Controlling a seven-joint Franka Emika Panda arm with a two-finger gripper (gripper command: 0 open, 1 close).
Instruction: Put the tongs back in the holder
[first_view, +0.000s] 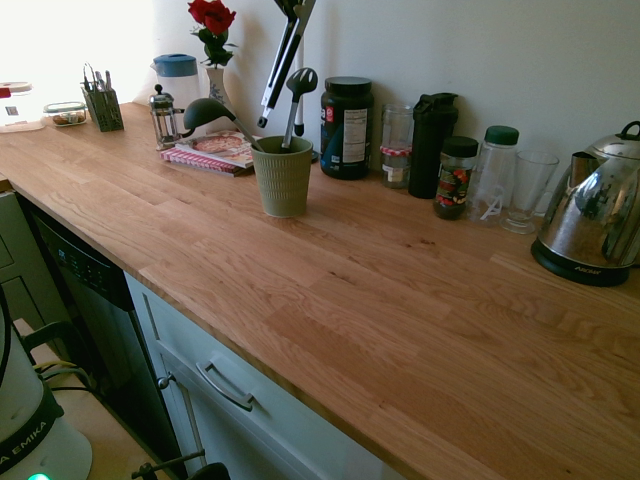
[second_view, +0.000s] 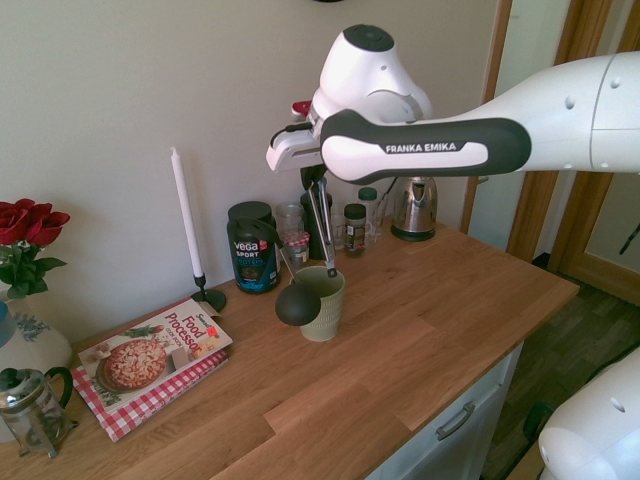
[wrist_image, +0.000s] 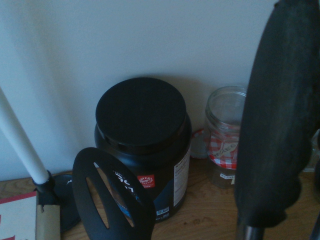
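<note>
The gripper (second_view: 316, 180) sits under the white wrist, clenched on the top of the tongs (second_view: 323, 228), which hang from it in the air. In the second exterior view their long axis runs steeply down from the fingers toward about 5 o'clock, a little off plumb, and the lower end stops just above the rim of the holder (second_view: 322, 302), or just inside its mouth; I cannot tell which. The first exterior view shows the same tongs (first_view: 281, 62) slanting from the top edge down toward 7 o'clock, ending above and behind the holder (first_view: 282, 176), with a clear gap to its rim.

So the holder lies straight below the gripper, at roughly 6 o'clock, and the coming move, as I judge it, is a descent along the tongs' own axis.

The cup is already crowded: a black ladle (second_view: 297, 303) leans out over its near side and a slotted spatula (first_view: 299, 88) stands up in it. The tongs need the free part of the mouth.

Farther back, at the wall, stands a black supplement tub (second_view: 252, 246) beside a glass jar (wrist_image: 227, 136).
</note>
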